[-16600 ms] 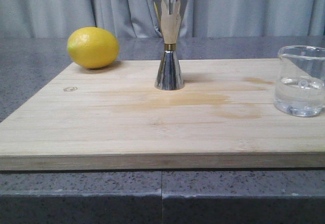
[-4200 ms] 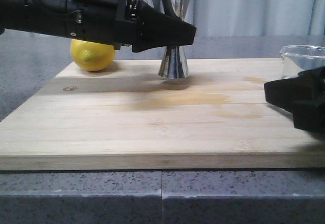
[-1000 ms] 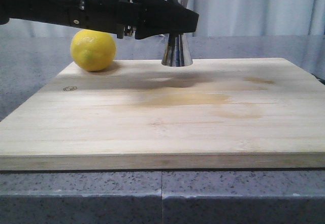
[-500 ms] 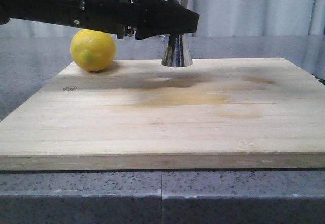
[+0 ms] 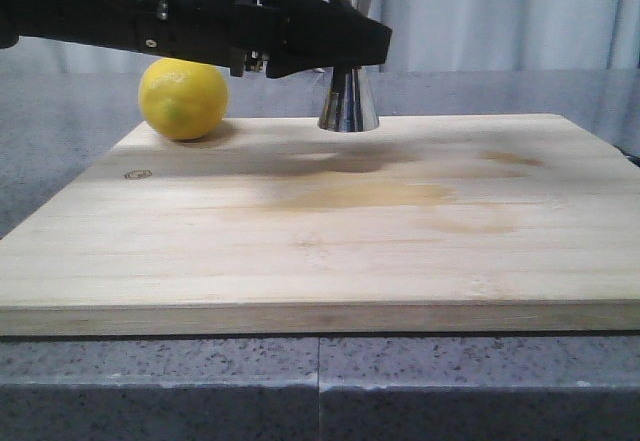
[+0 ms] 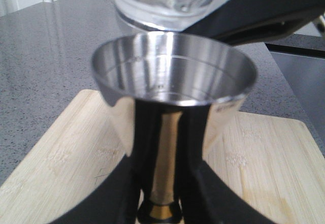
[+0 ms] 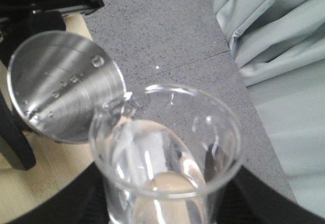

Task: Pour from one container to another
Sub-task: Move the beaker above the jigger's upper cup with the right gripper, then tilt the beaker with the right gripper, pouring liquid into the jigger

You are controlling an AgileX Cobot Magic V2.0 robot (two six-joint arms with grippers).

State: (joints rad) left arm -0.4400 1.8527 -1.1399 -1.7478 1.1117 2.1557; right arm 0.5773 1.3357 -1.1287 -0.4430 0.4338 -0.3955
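My right jaws, clamped on the beaker (image 7: 165, 153), are now tipping it over the jigger (image 6: 172, 89), held by my left jaws; pour starting.

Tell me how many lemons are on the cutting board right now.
1. A single lemon sits at the cutting board's far left corner, under the left arm. The arm could be hiding something behind it.

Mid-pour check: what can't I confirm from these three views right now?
- Whether liquid has reached the jigger: the bowl's reflections hide any level in both wrist views.
- Beaker in the front view: cut off above the top edge.
- Left tool grip on the jigger's waist: its body covers the contact in the front view.
- Right tool: fingers mostly behind the beaker.
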